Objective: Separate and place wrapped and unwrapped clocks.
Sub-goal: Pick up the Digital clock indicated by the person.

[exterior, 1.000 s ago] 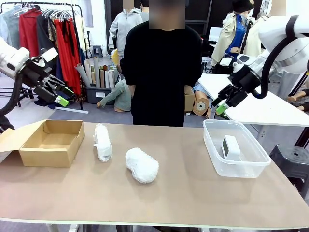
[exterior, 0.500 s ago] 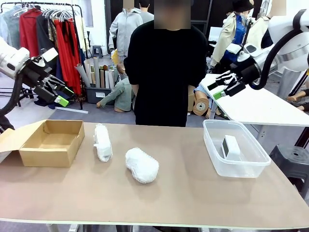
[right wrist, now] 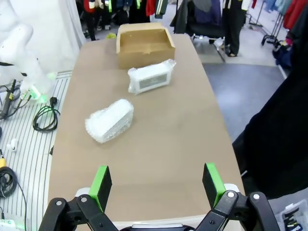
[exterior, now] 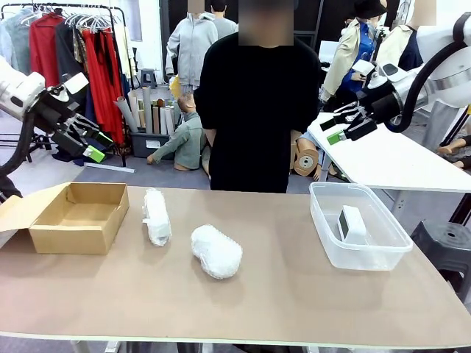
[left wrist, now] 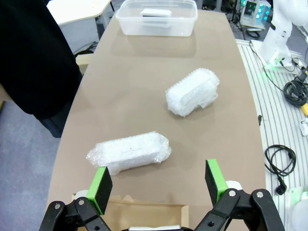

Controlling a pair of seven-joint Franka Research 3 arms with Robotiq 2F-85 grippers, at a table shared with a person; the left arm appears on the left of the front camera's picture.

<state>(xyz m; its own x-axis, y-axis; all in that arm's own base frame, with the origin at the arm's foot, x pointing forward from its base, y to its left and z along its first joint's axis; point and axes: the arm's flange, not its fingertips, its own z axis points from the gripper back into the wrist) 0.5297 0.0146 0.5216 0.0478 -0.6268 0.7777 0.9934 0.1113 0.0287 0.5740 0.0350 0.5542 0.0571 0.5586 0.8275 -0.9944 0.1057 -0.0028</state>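
Though far from right tool, slim roll (exterior: 156, 215) beside box (exterior: 70, 240)

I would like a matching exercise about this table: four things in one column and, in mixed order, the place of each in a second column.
Column one
1. bare white clock
2. slim bubble-wrap roll
3. fat oval bubble-wrap bundle
4. cardboard box

Column two
A. loose on the table, roughly midway between box and tub
B. at the robot's left end of the table, open on top
C. inside the clear plastic tub
D. on the table, right beside the box

Pairs: 1-C, 2-D, 3-A, 4-B
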